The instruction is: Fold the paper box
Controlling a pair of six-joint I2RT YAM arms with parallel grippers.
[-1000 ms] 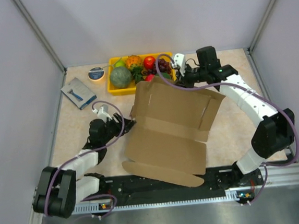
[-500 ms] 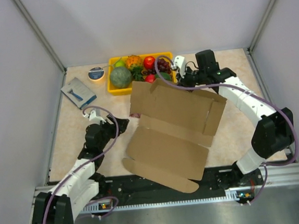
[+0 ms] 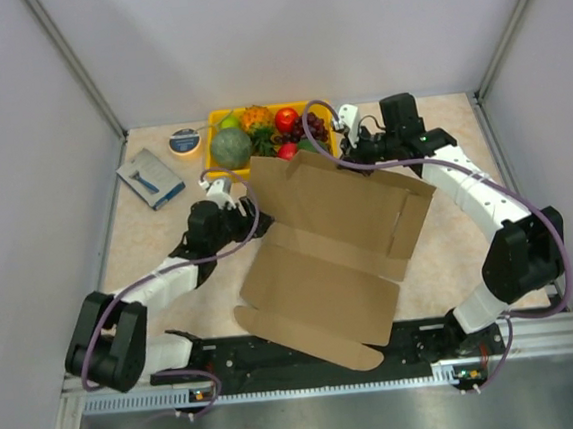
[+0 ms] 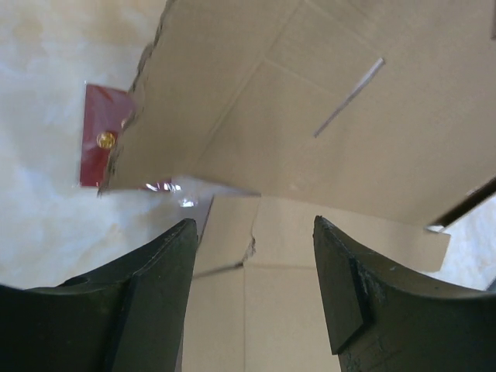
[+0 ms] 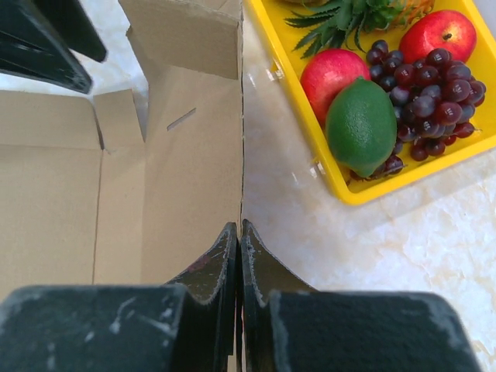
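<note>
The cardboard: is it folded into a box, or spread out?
Spread out. The cardboard lies open as one creased sheet with no walls closed up. Its far edge is pinched in the right pincer.

The beige, marble-patterned counter (image 3: 143,242) in front of me carries five things. At its far edge sits a yellow plastic tray (image 3: 221,176) filled with fruit. To the tray's left lie a small round blue-and-white disc (image 3: 185,141) and, nearer me, a flat blue-and-grey packet (image 3: 151,178). A large brown corrugated cardboard sheet (image 3: 322,272) covers the middle, its near flap overhanging the counter's near edge. A small dark red card (image 4: 97,159) lies partly under the sheet's left edge.
</note>
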